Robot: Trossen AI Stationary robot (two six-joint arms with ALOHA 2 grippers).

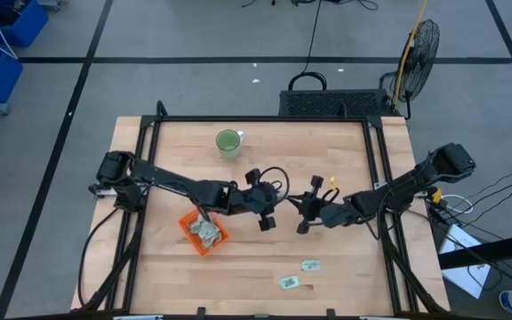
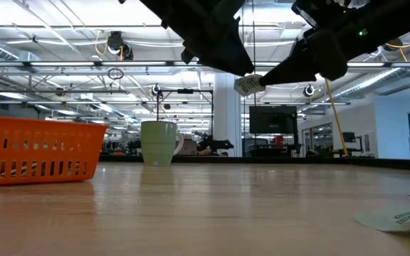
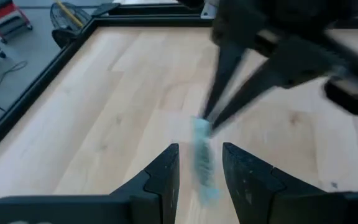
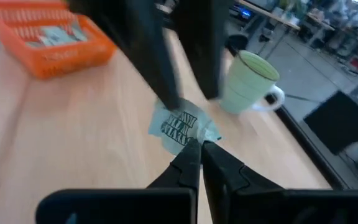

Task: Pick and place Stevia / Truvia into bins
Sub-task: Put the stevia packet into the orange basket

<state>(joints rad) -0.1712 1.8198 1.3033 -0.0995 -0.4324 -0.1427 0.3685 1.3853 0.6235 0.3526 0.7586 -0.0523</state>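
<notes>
A pale green and white sachet (image 2: 248,84) hangs in the air between my two grippers, over the middle of the table. My right gripper (image 4: 196,148) is shut on it, reaching in from the table's right (image 1: 297,206). My left gripper (image 3: 201,149) is open and faces it from the left (image 1: 272,203). Its fingers stand on either side of the sachet (image 3: 202,163), with a gap showing on each side. The orange tray (image 1: 190,233) sits left of the grippers with several sachets (image 1: 207,231) inside. Two more sachets (image 1: 310,264) (image 1: 289,283) lie flat near the table's near edge. My right gripper pinches the sachet between its two fingers at one edge (image 4: 180,132). The fingers slant down at it from the table's right. The sachet is lifted clear of the table and sticks out beyond the fingertips.
A round light-green cup (image 1: 228,142) stands toward the far edge, behind the grippers. The table's black frame rails (image 1: 376,178) run along its left, right and far sides. Bare wood lies between the tray and the two loose sachets.
</notes>
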